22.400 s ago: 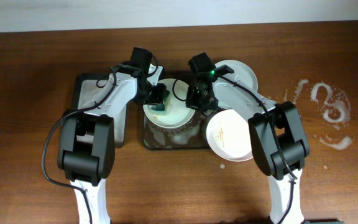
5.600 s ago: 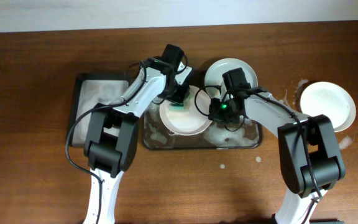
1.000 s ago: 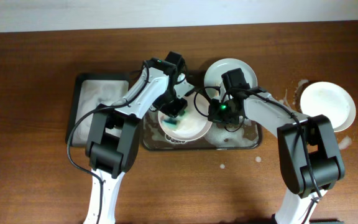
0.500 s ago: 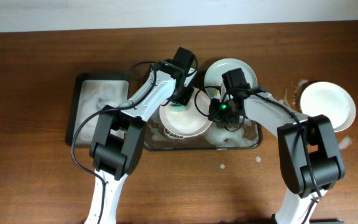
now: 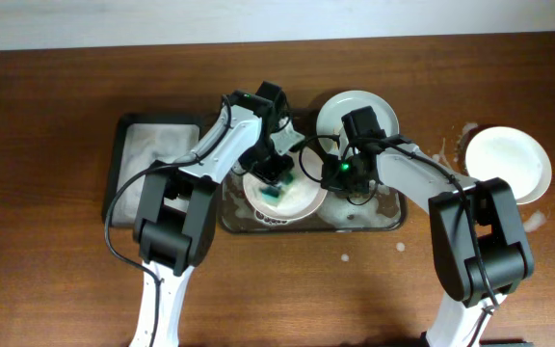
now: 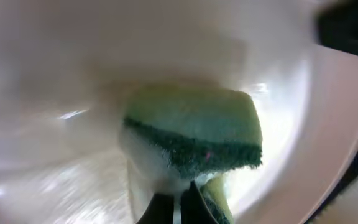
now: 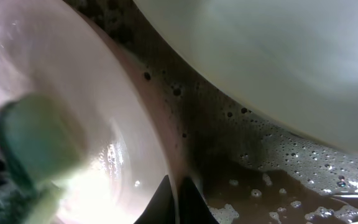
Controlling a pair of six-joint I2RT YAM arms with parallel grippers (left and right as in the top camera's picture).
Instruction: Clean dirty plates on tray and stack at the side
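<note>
A white plate (image 5: 292,198) lies on the sudsy dark tray (image 5: 374,220). My left gripper (image 5: 276,183) is shut on a green sponge (image 6: 194,134) and presses it onto the plate's inside (image 6: 55,74). My right gripper (image 5: 328,173) is shut on that plate's right rim (image 7: 160,155), seen in the right wrist view. A second white plate (image 5: 340,108) sits at the tray's far edge and shows in the right wrist view (image 7: 278,56). A third white plate (image 5: 509,164) lies on the table at the far right.
A smaller dark tray (image 5: 147,154) stands at the left of the big tray. White suds (image 5: 446,145) are smeared on the wooden table near the right plate. Foamy water (image 7: 272,162) covers the big tray's floor.
My left gripper with the sponge has moved from the plate's far edge back toward its middle, after similar strokes before. The right gripper and the plates stay where they were.
</note>
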